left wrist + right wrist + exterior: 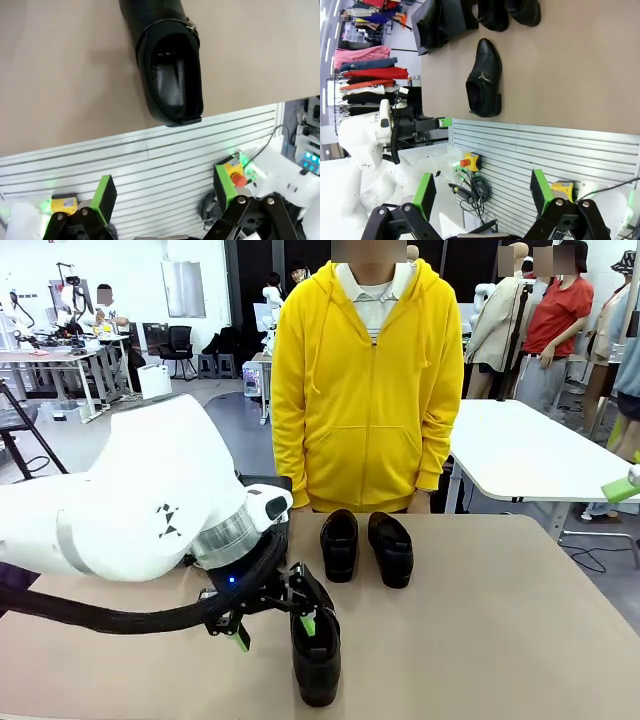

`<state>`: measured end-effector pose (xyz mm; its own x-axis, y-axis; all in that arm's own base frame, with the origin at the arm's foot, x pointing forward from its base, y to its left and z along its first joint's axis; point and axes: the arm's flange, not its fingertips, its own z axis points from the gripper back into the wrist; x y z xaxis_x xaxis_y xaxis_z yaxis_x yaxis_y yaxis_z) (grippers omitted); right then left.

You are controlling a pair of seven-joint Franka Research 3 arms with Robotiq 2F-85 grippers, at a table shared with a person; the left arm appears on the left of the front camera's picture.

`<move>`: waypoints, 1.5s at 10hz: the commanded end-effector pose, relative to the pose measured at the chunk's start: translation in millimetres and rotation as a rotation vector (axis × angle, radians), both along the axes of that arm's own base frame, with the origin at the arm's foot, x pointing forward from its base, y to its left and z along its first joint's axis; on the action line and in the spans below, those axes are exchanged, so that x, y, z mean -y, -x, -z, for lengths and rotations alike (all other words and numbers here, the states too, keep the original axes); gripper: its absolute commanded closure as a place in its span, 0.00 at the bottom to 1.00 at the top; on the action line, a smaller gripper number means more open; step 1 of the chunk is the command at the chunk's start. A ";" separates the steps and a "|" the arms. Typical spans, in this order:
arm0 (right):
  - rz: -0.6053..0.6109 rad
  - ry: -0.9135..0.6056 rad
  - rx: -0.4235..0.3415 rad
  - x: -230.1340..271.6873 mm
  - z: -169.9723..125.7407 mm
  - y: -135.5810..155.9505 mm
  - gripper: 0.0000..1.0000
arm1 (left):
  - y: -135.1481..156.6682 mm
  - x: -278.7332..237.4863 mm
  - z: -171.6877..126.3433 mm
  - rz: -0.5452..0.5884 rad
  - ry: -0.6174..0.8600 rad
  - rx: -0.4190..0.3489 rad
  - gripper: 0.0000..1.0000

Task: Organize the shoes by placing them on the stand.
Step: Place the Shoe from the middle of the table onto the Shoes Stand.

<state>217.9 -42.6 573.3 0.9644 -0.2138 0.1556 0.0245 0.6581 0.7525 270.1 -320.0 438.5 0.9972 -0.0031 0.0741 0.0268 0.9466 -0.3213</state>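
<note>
Left fingers [105,197] gape empty near a black shoe [316,660]; right fingers [541,192] likewise spread empty.

Glossy leather shoes [316,650], matt table [500,620]

Front faces person [365,390]; both wrist views share near-edge shoe [170,75].

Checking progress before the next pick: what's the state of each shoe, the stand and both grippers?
stand: holds one shoe, it seems
fourth shoe: apparently on the stand
loafers: upright, side by side on the bare table
dress shoe: upright at the table's near edge, ungripped
left gripper: open, empty, beside dress shoe
right gripper: open, empty
</note>
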 end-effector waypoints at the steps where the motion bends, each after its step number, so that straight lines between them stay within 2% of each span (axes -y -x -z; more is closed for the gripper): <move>1: -0.016 -0.014 0.017 -1.2 -0.3 -1.5 0.00 | 9.6 -11.9 -20.5 0.046 0.045 -0.008 0.00; 4: -0.016 -0.014 0.017 -1.2 -0.3 -1.5 0.00 | 3.9 -3.0 -13.0 0.025 0.039 -0.009 0.00; 5: -0.016 -0.014 0.017 -1.2 -0.3 -1.5 0.00 | -4.0 13.5 6.4 -0.065 -0.044 0.028 0.00; 7: -0.016 -0.014 0.017 -1.2 -0.3 -1.5 0.00 | -21.2 31.4 32.3 -0.185 -0.034 0.128 0.00; 8: -0.016 -0.014 0.017 -1.2 -0.3 -1.5 0.00 | -30.0 36.8 46.6 -0.204 -0.065 0.117 0.00; 11: -0.016 -0.014 0.017 -1.2 -0.3 -1.5 0.00 | -46.7 42.1 78.0 -0.314 -0.207 0.166 0.00; 15: -0.016 -0.014 0.017 -1.2 -0.3 -1.5 0.00 | -58.7 40.5 110.0 -0.356 -0.201 0.233 0.00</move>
<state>217.9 -42.5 573.3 0.9644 -0.2136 0.1557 0.0244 0.6583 0.7524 317.7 -340.5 344.1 0.9130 0.2824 0.2943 -0.2480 0.9572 -0.1491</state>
